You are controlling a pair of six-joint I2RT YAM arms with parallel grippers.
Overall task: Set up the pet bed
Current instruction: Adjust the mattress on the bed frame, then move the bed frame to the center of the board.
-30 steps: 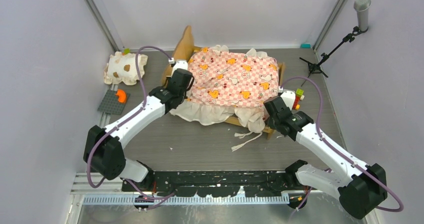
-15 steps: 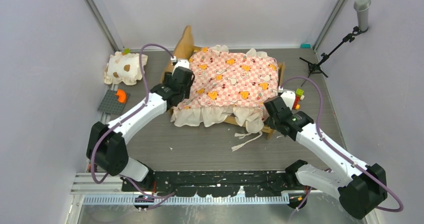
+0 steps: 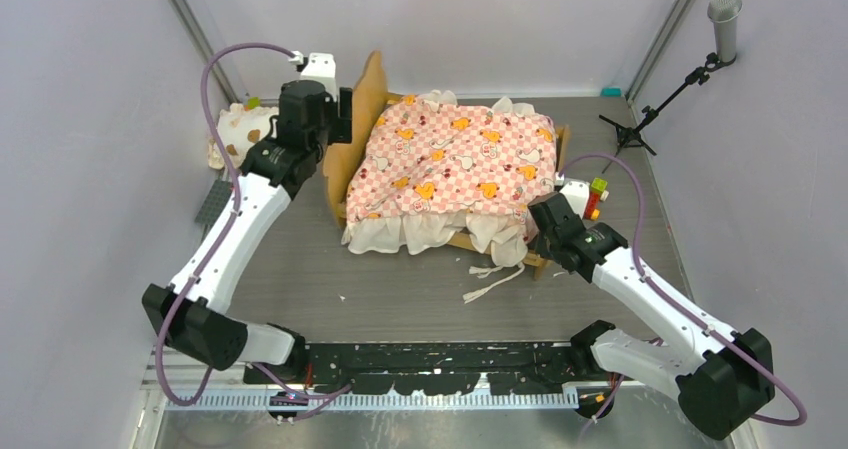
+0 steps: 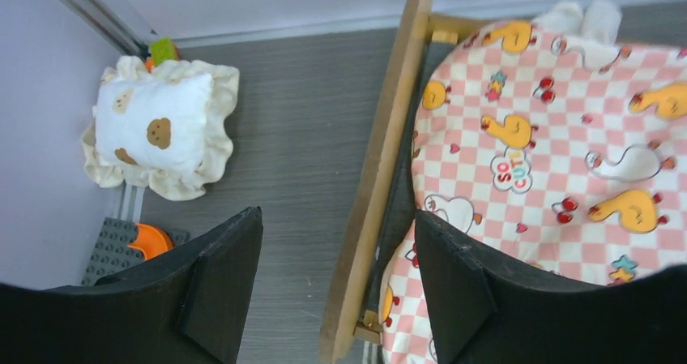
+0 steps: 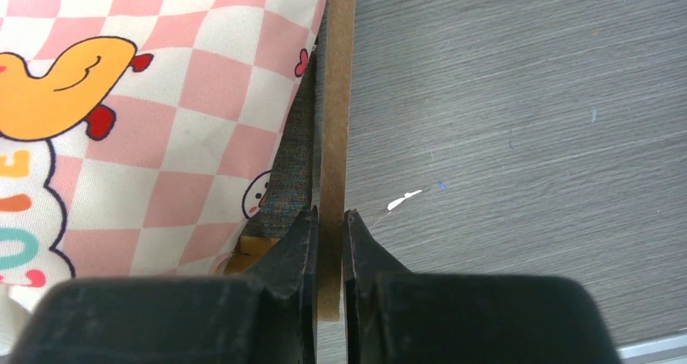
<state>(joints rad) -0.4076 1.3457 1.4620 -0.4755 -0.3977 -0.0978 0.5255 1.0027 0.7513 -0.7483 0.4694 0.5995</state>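
Note:
The pet bed stands mid-table, its pink checkered mattress lying on the light-wood frame with the cream ruffle hanging over the near side. My left gripper hovers open above the wavy headboard. The board's top edge shows between its fingers and nothing is held. My right gripper is shut on the thin wooden footboard at the bed's near right corner, beside the mattress.
A cream ruffled pillow with brown spots lies by the left wall. Near it is a grey stud plate with an orange piece. Coloured blocks, a microphone stand and white ties lie around the bed.
My left gripper opened, let go of the mattress's left edge and rose back-left over the headboard. The mattress's left side settled lower. The right arm stayed put.

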